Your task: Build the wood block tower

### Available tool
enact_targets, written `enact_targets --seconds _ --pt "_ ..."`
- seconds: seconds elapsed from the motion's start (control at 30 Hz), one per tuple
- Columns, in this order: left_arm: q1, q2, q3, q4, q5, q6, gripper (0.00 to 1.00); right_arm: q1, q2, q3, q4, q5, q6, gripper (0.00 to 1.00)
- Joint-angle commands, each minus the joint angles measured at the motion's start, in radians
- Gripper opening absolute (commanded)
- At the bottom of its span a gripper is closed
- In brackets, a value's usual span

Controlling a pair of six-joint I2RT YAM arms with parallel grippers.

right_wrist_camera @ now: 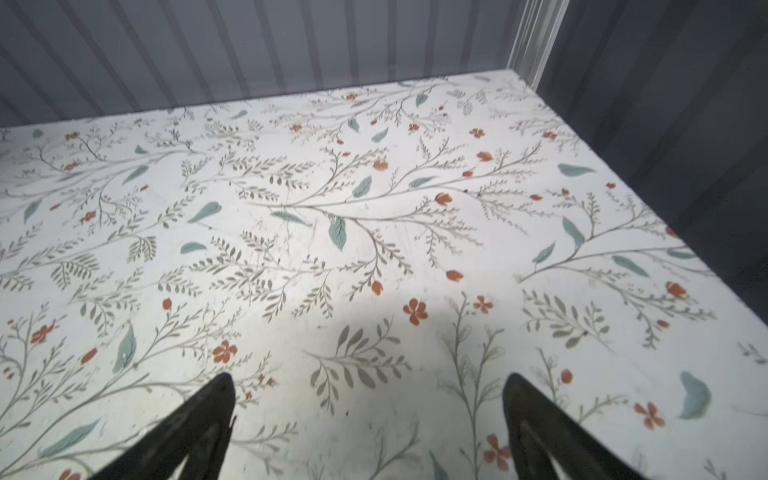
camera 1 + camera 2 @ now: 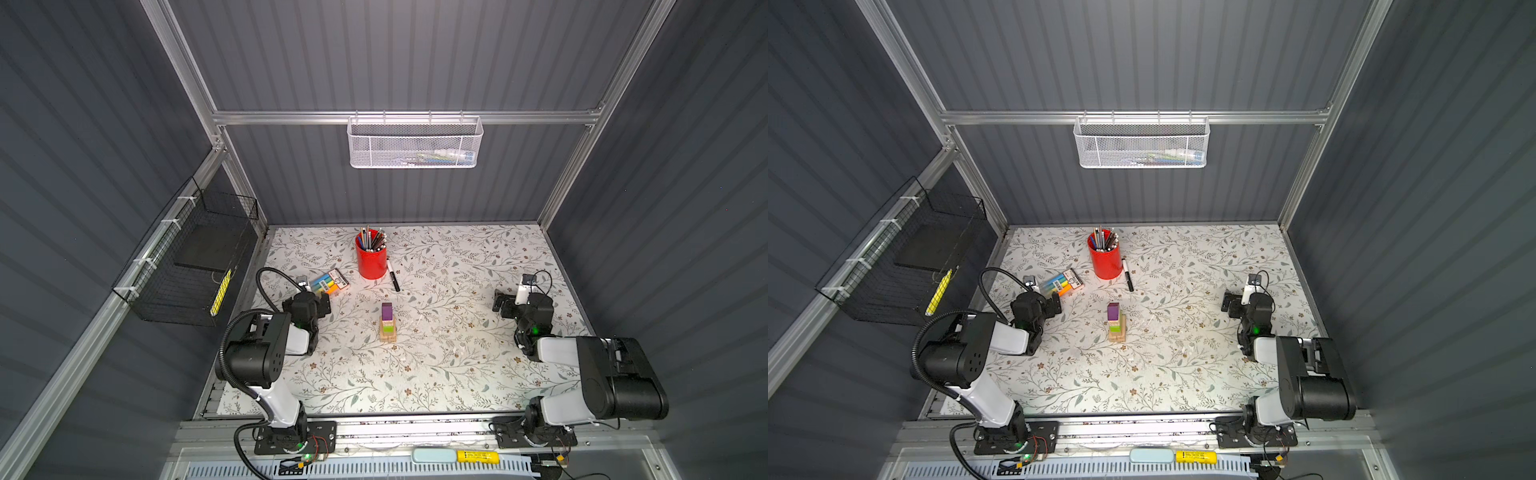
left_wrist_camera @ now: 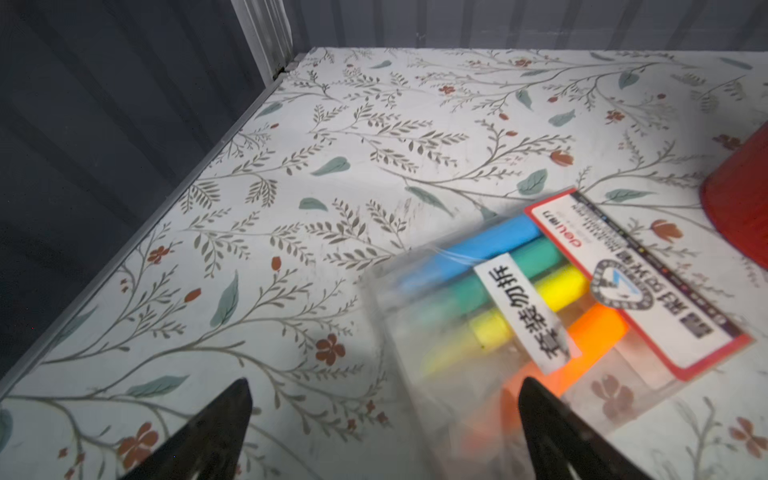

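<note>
Arms (image 2: 257, 353) folded, flanking the wood block tower (image 2: 387, 326); left claw (image 3: 384, 386), right claw (image 1: 369, 378) wide, empty.

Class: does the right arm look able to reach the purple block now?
Probably yes: the right gripper is open, and only bare table lies between it and the purple block.

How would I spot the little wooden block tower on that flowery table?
Find the red cylindrical pencil cup at the back of the floral-patterned table; look nearer the front edge from it. The small pale-wood block tower stands there alone, the only stack, with a purple block above a lime-green block.
</note>
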Motion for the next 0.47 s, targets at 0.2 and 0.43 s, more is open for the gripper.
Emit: enact_targets --seconds 0.2,0.43 --pt "-0.003 0.003 0.013 0.043 0.004 0.034 1.0 -0.016 -0.012 0.008 0.097 -0.048 0.002 0.99" --pt "-0.003 -0.001 0.006 0.049 -0.001 0.027 1.0 -0.016 -0.008 0.008 0.109 -0.051 0.003 0.99"
